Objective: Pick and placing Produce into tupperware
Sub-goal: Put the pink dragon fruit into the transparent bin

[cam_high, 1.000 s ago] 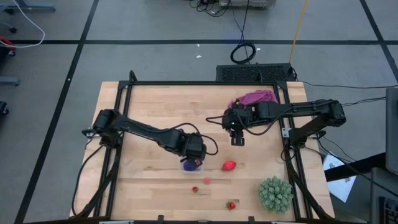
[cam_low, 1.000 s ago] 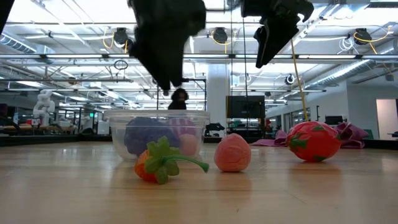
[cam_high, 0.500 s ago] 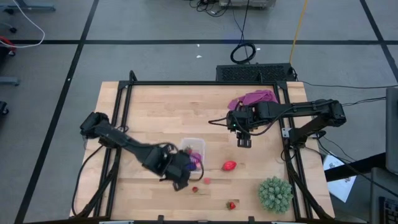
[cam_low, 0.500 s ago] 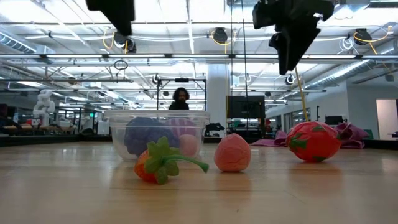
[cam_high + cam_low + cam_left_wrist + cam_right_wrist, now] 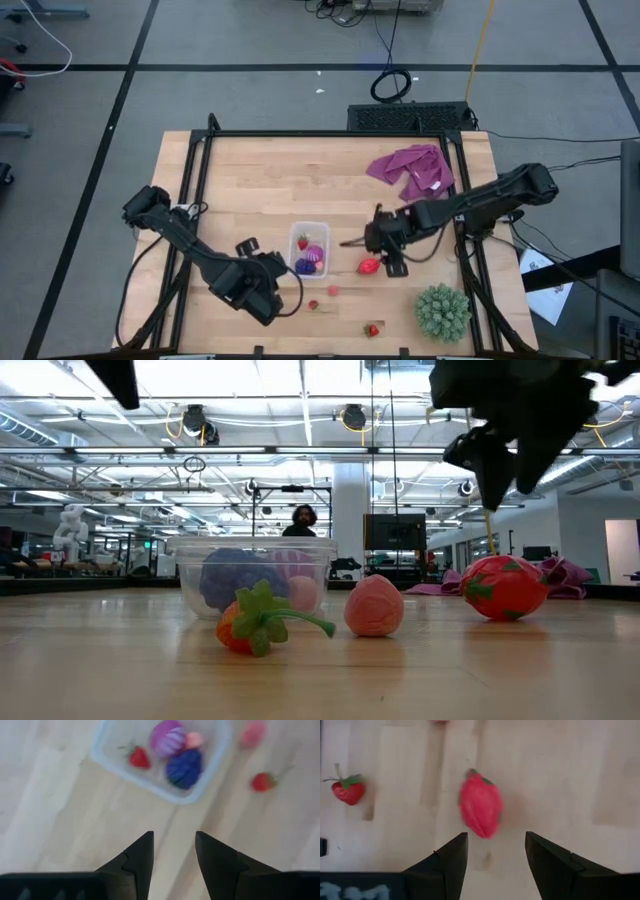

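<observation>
A: Right hand [image 5: 393, 265]?
B: Fingers apart, empty, above the big red piece [image 5: 369, 266], whose long axis runs side to side. It has come down from mid-surface.
A: Left hand [image 5: 262, 303]?
B: Pulled back toward the front edge, fingers apart, empty.
A: Count?
B: Tub [image 5: 309, 250] holds three or four pieces; three small pieces lie on the surface [image 5: 250, 180], two strawberries [image 5: 372, 329] and a pink piece [image 5: 332, 291].

Wooden table [image 5: 250, 190]: tupperware [image 5: 297, 238], big red fruit [image 5: 369, 267], strawberries [image 5: 372, 329], cloth [image 5: 412, 168], spiky plant [image 5: 442, 310].
</observation>
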Robot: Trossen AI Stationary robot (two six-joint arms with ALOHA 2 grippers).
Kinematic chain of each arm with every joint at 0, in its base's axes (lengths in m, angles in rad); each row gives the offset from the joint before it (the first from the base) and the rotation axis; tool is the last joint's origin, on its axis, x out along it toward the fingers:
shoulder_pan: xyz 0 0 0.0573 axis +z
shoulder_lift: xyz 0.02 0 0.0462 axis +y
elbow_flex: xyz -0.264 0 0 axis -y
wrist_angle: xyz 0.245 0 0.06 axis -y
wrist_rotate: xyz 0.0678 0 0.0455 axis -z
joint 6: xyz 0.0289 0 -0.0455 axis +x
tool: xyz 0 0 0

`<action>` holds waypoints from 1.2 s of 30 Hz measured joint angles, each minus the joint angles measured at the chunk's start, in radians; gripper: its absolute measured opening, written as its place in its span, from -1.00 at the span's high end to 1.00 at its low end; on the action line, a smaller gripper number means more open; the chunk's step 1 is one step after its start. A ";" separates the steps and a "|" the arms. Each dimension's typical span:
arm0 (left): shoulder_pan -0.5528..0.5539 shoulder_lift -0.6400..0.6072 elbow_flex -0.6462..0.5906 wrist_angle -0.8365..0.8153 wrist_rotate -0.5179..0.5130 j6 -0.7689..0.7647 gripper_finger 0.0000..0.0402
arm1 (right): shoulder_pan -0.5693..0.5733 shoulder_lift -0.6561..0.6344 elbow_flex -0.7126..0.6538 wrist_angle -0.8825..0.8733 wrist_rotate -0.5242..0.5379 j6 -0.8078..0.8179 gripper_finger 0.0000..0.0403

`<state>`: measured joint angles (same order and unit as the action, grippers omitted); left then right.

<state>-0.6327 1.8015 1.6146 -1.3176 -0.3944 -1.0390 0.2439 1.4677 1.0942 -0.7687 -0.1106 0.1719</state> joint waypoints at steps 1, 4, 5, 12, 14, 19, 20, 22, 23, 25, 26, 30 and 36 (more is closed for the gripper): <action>0.001 0.000 0.000 -0.026 -0.001 -0.008 0.27 | 0.015 0.000 -0.018 0.034 0.000 0.000 0.06; 0.008 0.000 0.000 -0.104 -0.004 -0.034 0.27 | 0.047 0.000 -0.059 0.134 0.000 0.000 0.06; 0.010 0.000 0.000 -0.130 -0.007 -0.048 0.27 | 0.054 0.000 -0.069 0.160 0.000 0.000 0.06; 0.017 0.000 -0.001 -0.258 -0.021 -0.107 0.27 | 0.066 0.000 -0.121 0.298 0.001 0.000 0.06; 0.017 -0.002 -0.001 -0.251 -0.042 -0.096 0.27 | 0.064 0.000 -0.139 0.317 0.001 0.000 0.06; 0.020 -0.003 -0.001 -0.253 -0.057 -0.081 0.27 | 0.042 0.000 -0.188 0.362 0.002 0.064 0.06; 0.022 -0.003 -0.001 -0.253 -0.060 -0.076 0.27 | 0.037 0.000 -0.196 0.371 0.003 0.074 0.06; 0.026 -0.003 -0.001 -0.253 -0.060 -0.074 0.27 | 0.029 0.000 -0.208 0.386 0.004 0.077 0.06; 0.029 -0.003 -0.001 -0.253 -0.060 -0.073 0.27 | 0.025 0.000 -0.211 0.393 0.004 0.074 0.06; 0.035 -0.003 -0.001 -0.253 -0.061 -0.073 0.27 | 0.019 0.000 -0.211 0.403 0.004 0.073 0.06; 0.039 -0.003 -0.001 -0.253 -0.061 -0.073 0.27 | 0.015 0.000 -0.211 0.404 0.004 0.073 0.06; 0.044 -0.003 -0.001 -0.253 -0.058 -0.072 0.27 | 0.010 0.000 -0.211 0.403 0.005 0.072 0.03; 0.044 -0.003 -0.001 -0.253 -0.054 -0.067 0.27 | 0.011 0.000 -0.211 0.407 0.004 0.106 -0.15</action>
<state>-0.5884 1.7985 1.6138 -1.5711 -0.4488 -1.1057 0.2550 1.4677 0.8829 -0.3622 -0.1066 0.2776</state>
